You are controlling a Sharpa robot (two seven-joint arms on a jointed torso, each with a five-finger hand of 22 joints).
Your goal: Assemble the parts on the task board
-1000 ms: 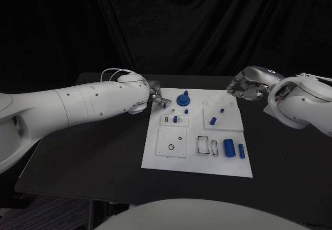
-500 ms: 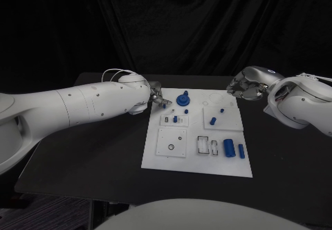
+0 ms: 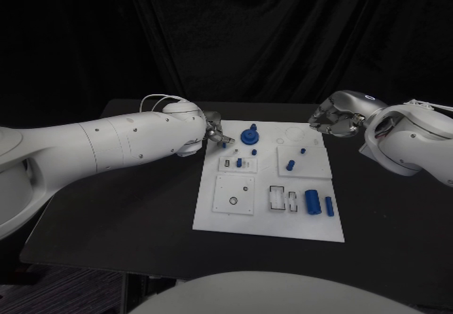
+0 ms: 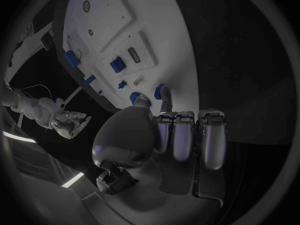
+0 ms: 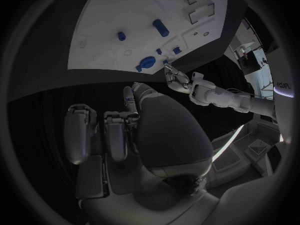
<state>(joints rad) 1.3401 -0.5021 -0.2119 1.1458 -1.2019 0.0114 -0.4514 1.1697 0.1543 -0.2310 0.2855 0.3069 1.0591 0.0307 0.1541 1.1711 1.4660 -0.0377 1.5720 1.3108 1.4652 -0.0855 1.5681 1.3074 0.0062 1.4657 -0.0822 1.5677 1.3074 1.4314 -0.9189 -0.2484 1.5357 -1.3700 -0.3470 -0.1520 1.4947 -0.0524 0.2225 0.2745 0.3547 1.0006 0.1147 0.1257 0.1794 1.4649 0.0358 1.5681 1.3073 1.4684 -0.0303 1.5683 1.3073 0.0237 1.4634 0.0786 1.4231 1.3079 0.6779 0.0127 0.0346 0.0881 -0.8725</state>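
The left robot hand [image 3: 216,134] hovers over a small blue part [image 4: 159,91] at the task board [image 3: 269,222] far-left corner; the right robot hand [image 3: 332,122] hovers curled, empty. The parts look light, rigid and slick; best pinched across their sides.

No readable text, label, brand or number on the task board [image 3: 269,222], the blue parts [image 3: 312,199] or the table [image 3: 123,216]. In the right wrist view, a few pale letters stand on a white panel at the rim of the circle, too small and bent to read.
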